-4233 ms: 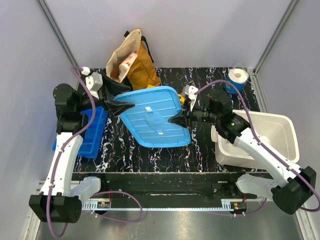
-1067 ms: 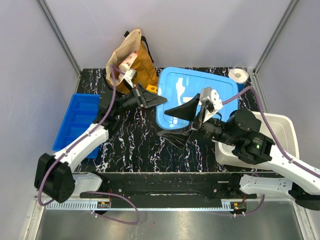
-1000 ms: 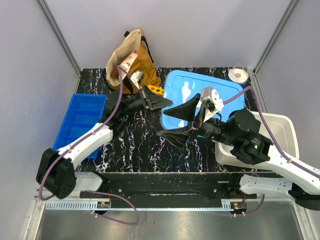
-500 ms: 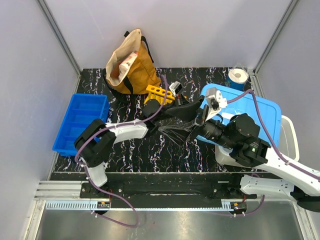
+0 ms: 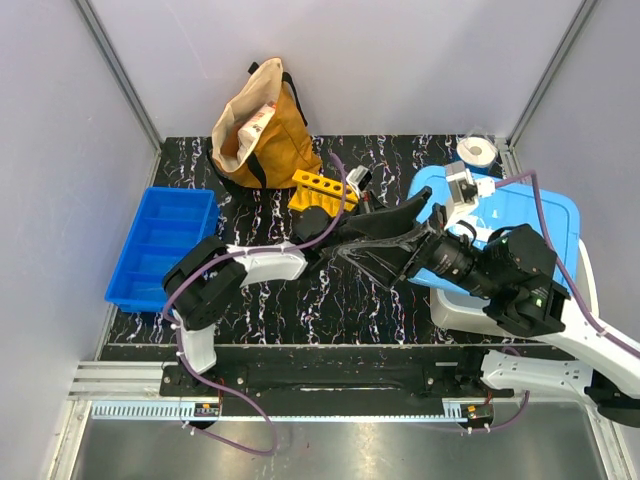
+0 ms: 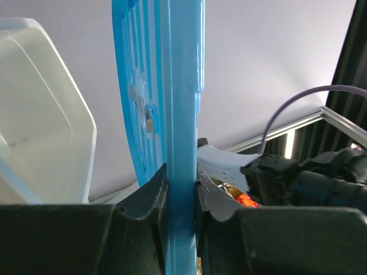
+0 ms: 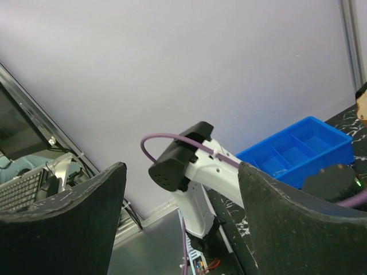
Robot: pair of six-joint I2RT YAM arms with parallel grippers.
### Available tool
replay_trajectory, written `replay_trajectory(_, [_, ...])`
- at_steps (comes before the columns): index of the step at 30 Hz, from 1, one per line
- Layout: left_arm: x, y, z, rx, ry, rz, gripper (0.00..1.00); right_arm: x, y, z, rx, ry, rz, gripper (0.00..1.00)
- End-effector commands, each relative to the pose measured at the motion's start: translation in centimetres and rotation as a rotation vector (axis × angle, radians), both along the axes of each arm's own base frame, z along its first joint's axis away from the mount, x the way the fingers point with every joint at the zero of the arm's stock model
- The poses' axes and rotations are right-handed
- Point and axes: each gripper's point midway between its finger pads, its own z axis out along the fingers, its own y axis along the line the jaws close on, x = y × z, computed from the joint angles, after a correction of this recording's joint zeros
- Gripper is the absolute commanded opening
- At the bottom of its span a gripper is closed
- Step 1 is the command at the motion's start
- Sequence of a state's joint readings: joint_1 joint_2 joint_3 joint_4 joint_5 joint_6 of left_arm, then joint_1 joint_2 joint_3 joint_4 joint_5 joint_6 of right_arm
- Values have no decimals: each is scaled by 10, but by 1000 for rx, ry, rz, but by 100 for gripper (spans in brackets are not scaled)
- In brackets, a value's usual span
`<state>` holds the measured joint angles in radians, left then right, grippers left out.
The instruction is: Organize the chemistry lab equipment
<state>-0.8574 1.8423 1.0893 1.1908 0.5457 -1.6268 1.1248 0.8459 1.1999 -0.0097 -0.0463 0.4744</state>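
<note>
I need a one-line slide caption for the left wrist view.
Left fingers clamp the upright blue lid by its edge, white bin beside.

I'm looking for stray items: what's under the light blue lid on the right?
The light blue lid covers the white bin; from above only the bin's near-left part and right edge show. Its inside is mostly hidden by the lid and the right arm. The left gripper clamps the lid's edge.

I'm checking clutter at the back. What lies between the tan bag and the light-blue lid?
Top view: a yellow holed block near the tan bag, then the left tool clamped on the light-blue lid.
</note>
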Motion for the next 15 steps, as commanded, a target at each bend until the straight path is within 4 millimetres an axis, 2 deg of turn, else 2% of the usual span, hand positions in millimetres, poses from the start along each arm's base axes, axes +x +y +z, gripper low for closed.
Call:
replay_trajectory(1, [-11,-11,30,-130,-94,48,0,-3,5,26,79,25,38,83])
replay_trajectory(11, [-14,-46,12,-131,-47,100,0,2,-1,23,136,25,2,84])
replay_trajectory(15, [-16,-58,2,-123,-16,103,0,4,-2,18,105,18,-17,84])
